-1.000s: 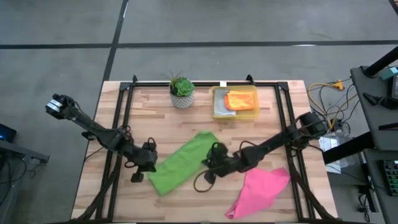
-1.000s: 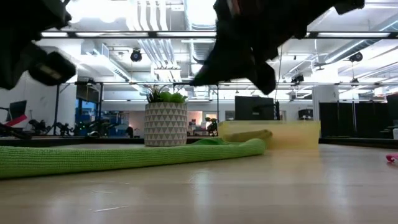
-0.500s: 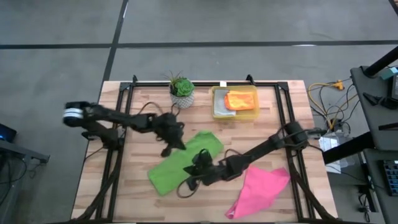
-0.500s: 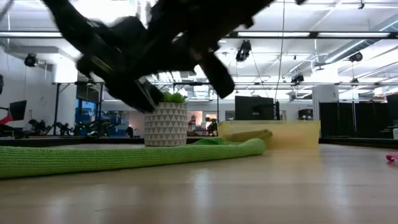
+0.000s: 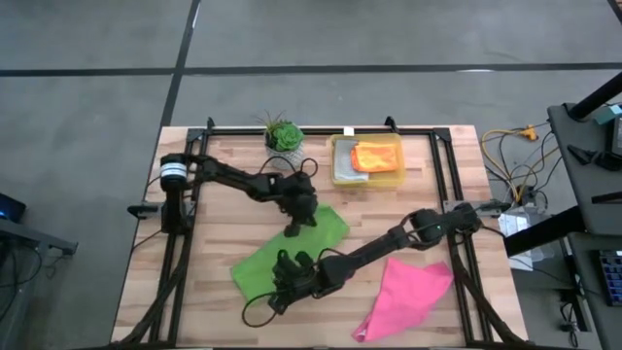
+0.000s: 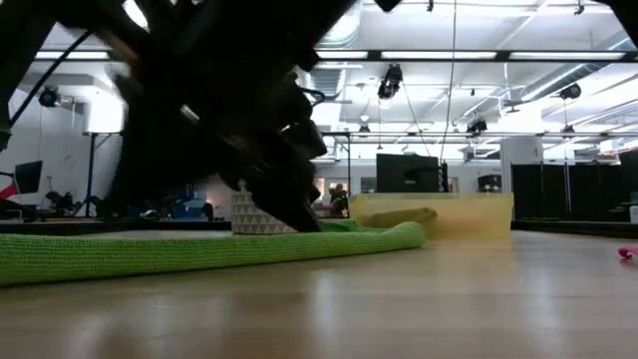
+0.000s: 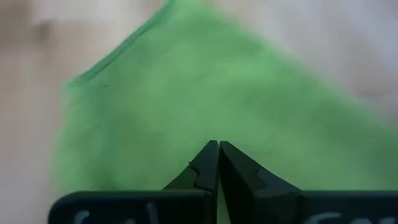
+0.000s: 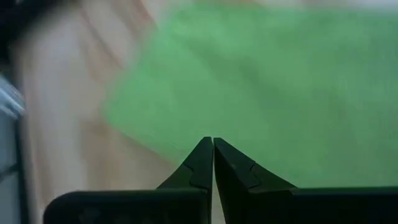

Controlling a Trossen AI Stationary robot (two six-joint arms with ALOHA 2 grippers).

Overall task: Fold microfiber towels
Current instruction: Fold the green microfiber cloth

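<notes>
The bright green towel (image 5: 292, 251) lies flat and slantwise in the middle of the table (image 5: 214, 233), and shows as a long low strip (image 6: 150, 254) in the low view. My left gripper (image 5: 292, 232) is shut over the towel's far right end (image 7: 186, 93). My right gripper (image 5: 279, 285) is shut over its near left end (image 8: 280, 93). The pink towel (image 5: 408, 297) lies crumpled at the near right. The orange towel (image 5: 374, 156) lies in the yellow bin (image 5: 397, 177), with a grey cloth (image 5: 345, 167) beside it. My left gripper points slanting down at the green towel's far right end, fingers shut; I cannot tell whether the tips touch the cloth. My right gripper points slanting down at the towel's near left end, fingers shut; whether it touches does not show either.
A potted plant (image 5: 284, 146) stands at the far edge, left of the yellow bin. A black frame (image 5: 185, 243) runs along the table's sides. Bare wood lies left of the green towel and between it and the pink one.
My left gripper has swung from the table's left side toward the far right and down, over the green towel's far right end. My right gripper has gone along the towel toward the near left, to its other end. Both stay shut. The towel has not moved.
</notes>
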